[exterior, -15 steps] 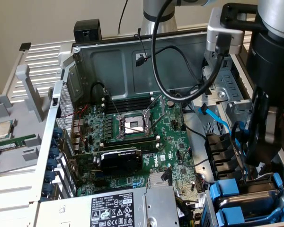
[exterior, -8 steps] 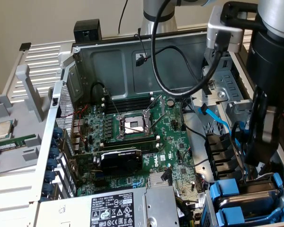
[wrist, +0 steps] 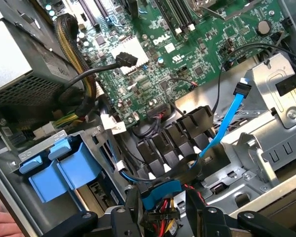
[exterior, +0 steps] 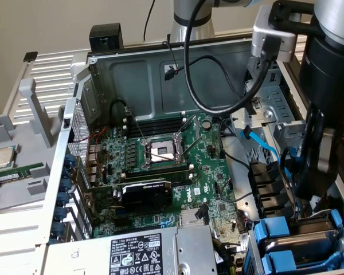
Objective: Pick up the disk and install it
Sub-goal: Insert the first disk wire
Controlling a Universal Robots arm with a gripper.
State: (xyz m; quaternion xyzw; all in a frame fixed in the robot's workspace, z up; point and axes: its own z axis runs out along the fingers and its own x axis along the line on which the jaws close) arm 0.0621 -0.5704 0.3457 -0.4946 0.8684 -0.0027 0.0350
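Two blue-framed drives (exterior: 273,236) sit side by side in the bay at the exterior view's lower right. I cannot tell which one is the disk. In the wrist view their blue carriers (wrist: 64,170) stand off to one side of my fingers. My gripper (exterior: 304,209) hangs low inside the open computer case, just behind that bay. In the wrist view the gripper (wrist: 164,217) is open. A curved blue plastic piece (wrist: 160,195) and a bundle of red and yellow wires lie between the fingers (wrist: 130,215), with a gap beside them.
The green motherboard (exterior: 160,154) fills the case floor, with the power supply (exterior: 137,252) at the front. A blue data cable (wrist: 227,118) crosses to a metal cage (wrist: 278,94). Black slotted holders (wrist: 172,140) stand close ahead. A person's hand (wrist: 0,222) shows at the case edge.
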